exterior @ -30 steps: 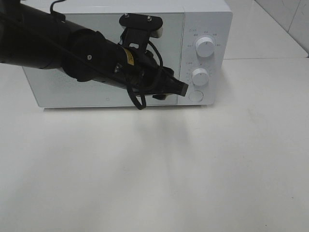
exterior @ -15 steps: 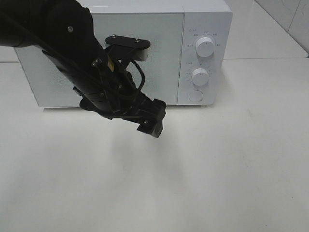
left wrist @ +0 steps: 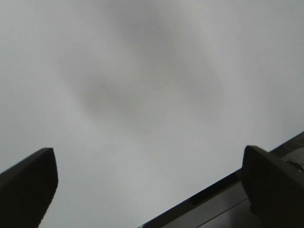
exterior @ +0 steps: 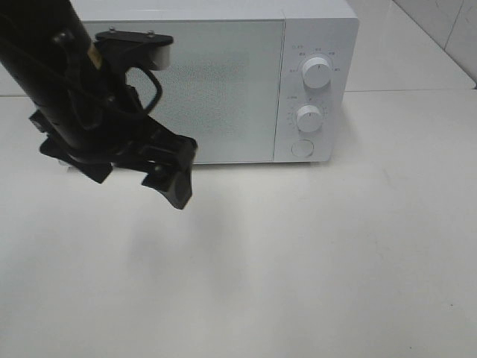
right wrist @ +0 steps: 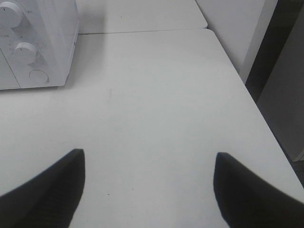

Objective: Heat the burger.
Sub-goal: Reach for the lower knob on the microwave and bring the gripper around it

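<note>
The burger is out of view in every frame. A white microwave (exterior: 223, 82) stands at the back of the table with its door shut; the right wrist view shows its control panel (right wrist: 28, 42). My left gripper (exterior: 160, 177) hangs in front of the microwave's lower left part, above the table. Its fingers (left wrist: 28, 183) are spread wide over bare white surface, so my left gripper (left wrist: 149, 190) is open and empty. My right gripper (right wrist: 147, 185) is also open and empty, high over the table to the right of the microwave.
Two round knobs (exterior: 317, 72) and a round button (exterior: 302, 148) sit on the microwave's right panel. The white table (exterior: 298, 261) stretches in front. Its right edge (right wrist: 259, 114) drops off beside a dark gap.
My left arm has swung from the microwave's round button to the left and downward, away from the panel. Its gripper has opened wide. The right gripper has not moved.
</note>
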{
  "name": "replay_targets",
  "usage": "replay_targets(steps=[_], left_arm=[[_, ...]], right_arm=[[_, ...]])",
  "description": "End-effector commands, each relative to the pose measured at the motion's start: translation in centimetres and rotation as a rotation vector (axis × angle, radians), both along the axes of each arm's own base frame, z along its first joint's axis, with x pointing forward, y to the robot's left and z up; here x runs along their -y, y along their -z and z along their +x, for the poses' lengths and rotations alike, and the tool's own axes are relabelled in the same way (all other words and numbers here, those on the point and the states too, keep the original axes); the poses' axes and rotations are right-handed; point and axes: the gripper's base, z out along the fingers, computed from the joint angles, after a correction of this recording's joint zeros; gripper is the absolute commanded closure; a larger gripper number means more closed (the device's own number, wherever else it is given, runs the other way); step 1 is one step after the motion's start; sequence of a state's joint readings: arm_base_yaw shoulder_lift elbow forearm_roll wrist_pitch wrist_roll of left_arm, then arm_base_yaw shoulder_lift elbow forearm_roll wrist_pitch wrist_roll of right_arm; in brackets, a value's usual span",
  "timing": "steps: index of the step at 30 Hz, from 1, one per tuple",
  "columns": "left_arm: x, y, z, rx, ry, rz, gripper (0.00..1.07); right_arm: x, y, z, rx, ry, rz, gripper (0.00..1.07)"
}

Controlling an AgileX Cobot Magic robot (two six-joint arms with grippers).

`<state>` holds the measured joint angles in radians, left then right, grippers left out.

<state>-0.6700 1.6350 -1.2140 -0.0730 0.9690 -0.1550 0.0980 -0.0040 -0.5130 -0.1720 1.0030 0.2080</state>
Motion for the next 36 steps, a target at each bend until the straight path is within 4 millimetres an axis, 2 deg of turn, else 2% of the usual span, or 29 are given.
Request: replay_targets(steps=[1, 2, 4, 5, 7, 9, 10, 11, 12, 13, 15, 16, 17, 19, 20, 22, 23, 25, 26, 28, 29, 31, 32, 34, 36], left_arm=[[-2.5, -1.0, 0.9, -0.016, -0.078, 0.015, 0.09], [-2.5, -1.0, 0.9, -0.016, -0.078, 0.015, 0.09], [-4.7, -1.4, 1.5, -0.040, -0.125, 0.032, 0.09], [-4.7, -1.4, 1.5, -0.040, -0.125, 0.032, 0.09], [-7.8, -2.0, 1.9, -0.094, -0.185, 0.055, 0.09], [-8.4, -2.3, 1.9, -0.098, -0.195, 0.053, 0.09], [-9.9, -2.7, 1.9, -0.103, -0.228, 0.048, 0.09], [-9.9, -2.7, 1.9, -0.103, -0.228, 0.048, 0.09], [-10.4, -2.9, 1.8, -0.099, -0.245, 0.040, 0.09], [-11.9, -3.3, 1.6, -0.086, -0.295, 0.026, 0.09], [-12.7, -3.4, 1.4, -0.084, -0.321, 0.022, 0.09], [-14.1, -3.7, 0.7, -0.077, -0.359, 0.016, 0.09], [-14.1, -3.7, 0.7, -0.077, -0.359, 0.016, 0.09], [-16.1, -3.6, -0.6, -0.074, -0.412, 0.016, 0.09], [-16.1, -3.6, -0.6, -0.074, -0.412, 0.016, 0.09], [-17.9, -3.2, -2.2, -0.084, -0.469, 0.012, 0.09], [-17.9, -3.2, -2.2, -0.084, -0.469, 0.012, 0.09], [-19.2, -2.5, -4.1, -0.091, -0.492, 0.025, 0.09], [-19.2, -2.5, -4.1, -0.091, -0.492, 0.025, 0.09], [-19.7, -2.1, -6.1, -0.084, -0.492, 0.038, 0.09], [-19.7, -2.1, -6.1, -0.084, -0.492, 0.038, 0.09], [-19.8, -1.7, -8.0, -0.069, -0.485, 0.052, 0.09], [-19.8, -1.7, -8.0, -0.069, -0.485, 0.052, 0.09], [-20.0, -1.5, -9.8, -0.034, -0.483, 0.065, 0.09], [-20.1, -1.5, -10.3, -0.018, -0.482, 0.069, 0.09]], right_arm=[[0.1, 0.0, -0.4, 0.027, 0.006, -0.007, 0.34], [0.1, 0.0, -0.4, 0.027, 0.006, -0.007, 0.34], [0.1, 0.0, -0.4, 0.027, 0.006, -0.007, 0.34], [0.1, 0.0, -0.4, 0.027, 0.006, -0.007, 0.34], [0.1, 0.0, -0.4, 0.027, 0.006, -0.007, 0.34], [0.1, 0.0, -0.4, 0.027, 0.006, -0.007, 0.34], [0.1, 0.0, -0.4, 0.027, 0.006, -0.007, 0.34], [0.1, 0.0, -0.4, 0.027, 0.006, -0.007, 0.34], [0.1, 0.0, -0.4, 0.027, 0.006, -0.007, 0.34], [0.1, 0.0, -0.4, 0.027, 0.006, -0.007, 0.34], [0.1, 0.0, -0.4, 0.027, 0.006, -0.007, 0.34], [0.1, 0.0, -0.4, 0.027, 0.006, -0.007, 0.34], [0.1, 0.0, -0.4, 0.027, 0.006, -0.007, 0.34], [0.1, 0.0, -0.4, 0.027, 0.006, -0.007, 0.34], [0.1, 0.0, -0.4, 0.027, 0.006, -0.007, 0.34], [0.1, 0.0, -0.4, 0.027, 0.006, -0.007, 0.34], [0.1, 0.0, -0.4, 0.027, 0.006, -0.007, 0.34], [0.1, 0.0, -0.4, 0.027, 0.006, -0.007, 0.34], [0.1, 0.0, -0.4, 0.027, 0.006, -0.007, 0.34], [0.1, 0.0, -0.4, 0.027, 0.006, -0.007, 0.34], [0.1, 0.0, -0.4, 0.027, 0.006, -0.007, 0.34], [0.1, 0.0, -0.4, 0.027, 0.006, -0.007, 0.34], [0.1, 0.0, -0.4, 0.027, 0.006, -0.007, 0.34], [0.1, 0.0, -0.4, 0.027, 0.006, -0.007, 0.34], [0.1, 0.0, -0.4, 0.027, 0.006, -0.007, 0.34]])
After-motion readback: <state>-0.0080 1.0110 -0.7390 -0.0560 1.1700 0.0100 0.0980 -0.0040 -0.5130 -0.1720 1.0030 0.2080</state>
